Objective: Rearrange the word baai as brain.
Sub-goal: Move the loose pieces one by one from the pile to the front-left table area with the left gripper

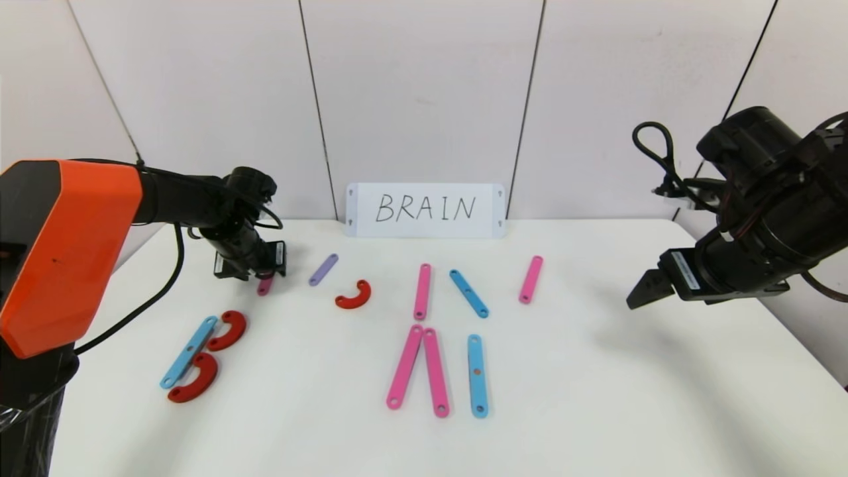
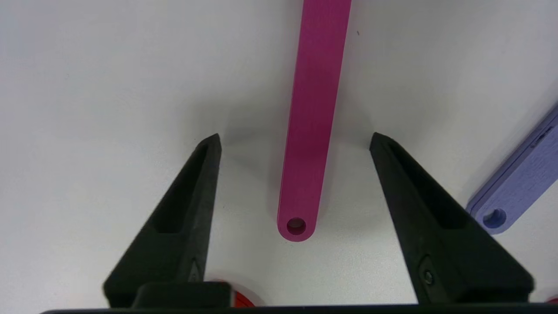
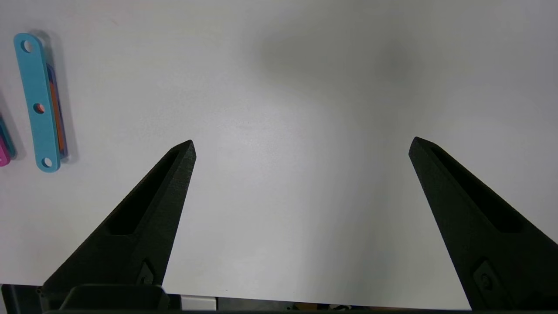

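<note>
**B stands, the R is not yet begun**

Nearest the head camera lie two long pink strips (image 1: 417, 368) meeting at their far ends like an A without its bar, with a light-blue strip (image 1: 477, 375) just beside them as the I; both sit well in front of the white BRAIN card (image 1: 424, 210). To the card's front left, the blue strip and two red half-rings (image 1: 211, 354) already read as a B. Nearer the card, loose pieces wait: a red half-ring (image 1: 353, 295), a purple strip (image 1: 323, 269), a pink strip (image 1: 422, 291), a blue strip (image 1: 469, 293) and another pink one (image 1: 530, 279). The left gripper (image 2: 296, 139) straddles a short pink strip (image 2: 311, 126) left of the purple one, its jaws apart on either side and not yet touching it. I judge R and N still unbuilt. The right gripper (image 3: 301, 146) hangs spread wide, far right of the card.
</note>
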`<state>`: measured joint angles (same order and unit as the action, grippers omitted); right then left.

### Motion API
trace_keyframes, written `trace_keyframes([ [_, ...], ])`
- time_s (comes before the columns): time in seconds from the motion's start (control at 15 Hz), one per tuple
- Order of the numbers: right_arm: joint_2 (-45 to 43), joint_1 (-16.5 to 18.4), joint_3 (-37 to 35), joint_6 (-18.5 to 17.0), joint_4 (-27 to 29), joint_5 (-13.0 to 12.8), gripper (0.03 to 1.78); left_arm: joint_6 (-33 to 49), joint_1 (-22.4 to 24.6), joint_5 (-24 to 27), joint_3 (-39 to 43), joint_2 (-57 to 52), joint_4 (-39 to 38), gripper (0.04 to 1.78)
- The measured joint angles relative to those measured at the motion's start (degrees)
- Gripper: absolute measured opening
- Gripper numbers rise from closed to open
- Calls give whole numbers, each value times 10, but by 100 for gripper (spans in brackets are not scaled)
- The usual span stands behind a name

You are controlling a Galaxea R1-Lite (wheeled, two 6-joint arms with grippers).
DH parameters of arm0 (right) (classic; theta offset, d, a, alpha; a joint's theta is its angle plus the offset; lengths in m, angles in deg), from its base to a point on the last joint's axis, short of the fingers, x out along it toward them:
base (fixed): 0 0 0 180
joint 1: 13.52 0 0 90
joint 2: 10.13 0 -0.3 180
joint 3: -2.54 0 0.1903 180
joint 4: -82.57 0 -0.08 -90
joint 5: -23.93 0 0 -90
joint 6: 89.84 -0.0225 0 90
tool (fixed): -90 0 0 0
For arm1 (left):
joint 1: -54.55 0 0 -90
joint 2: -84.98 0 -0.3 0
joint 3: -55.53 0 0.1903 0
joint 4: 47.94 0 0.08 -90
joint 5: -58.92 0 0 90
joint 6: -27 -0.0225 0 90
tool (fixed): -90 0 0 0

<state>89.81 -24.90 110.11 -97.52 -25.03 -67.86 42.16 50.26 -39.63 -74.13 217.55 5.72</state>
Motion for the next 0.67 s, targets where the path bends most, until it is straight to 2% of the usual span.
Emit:
trace_keyframes([
  [0.2, -2, 1, 1, 0, 0, 0, 171, 0, 1, 0, 0, 2, -1, 51],
  [0.33, -4, 1, 1, 0, 0, 0, 171, 0, 0, 0, -1, 2, -2, 30],
  [0.67, -7, 2, 1, 0, 0, 0, 171, 1, 0, 0, -1, 5, -2, 27],
])
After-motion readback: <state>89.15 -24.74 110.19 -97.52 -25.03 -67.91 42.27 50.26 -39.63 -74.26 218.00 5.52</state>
